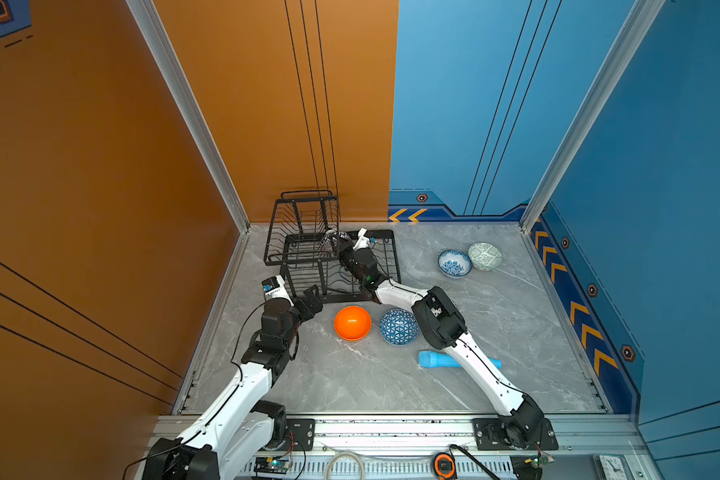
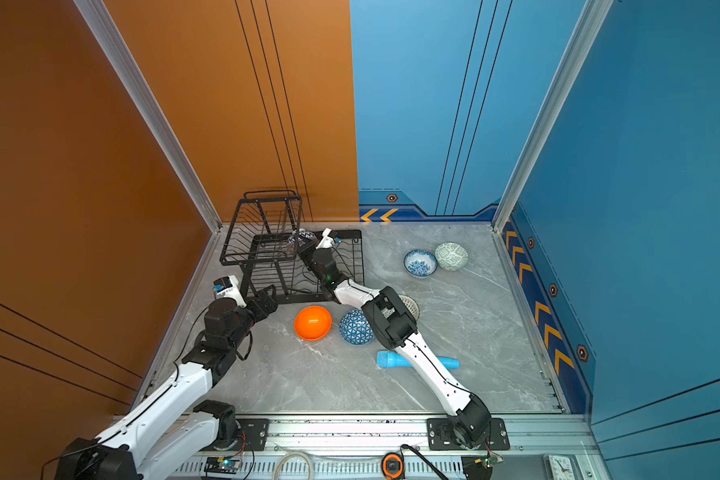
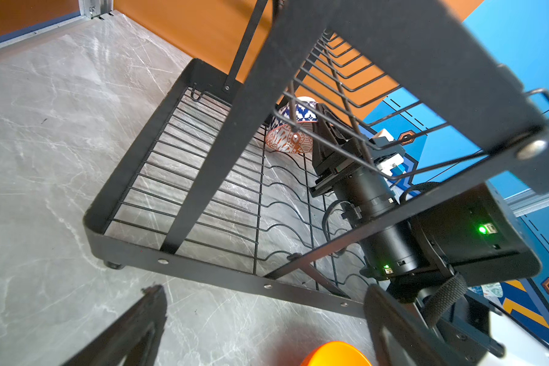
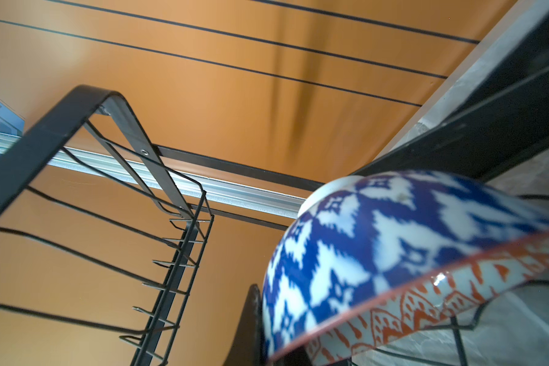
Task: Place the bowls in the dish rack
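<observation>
Currently R gripper (image 3: 319,123) is clamped on rim of blue/orange patterned bowl (image 3: 290,133). Bowl is tilted on edge at wavy dividers of dish rack (image 3: 203,271) lower tray, under raised basket, prob. to slot upright. L gripper (image 1: 314,300) gapes wide, empty, nr plain orange bowl (image 1: 352,323).
</observation>
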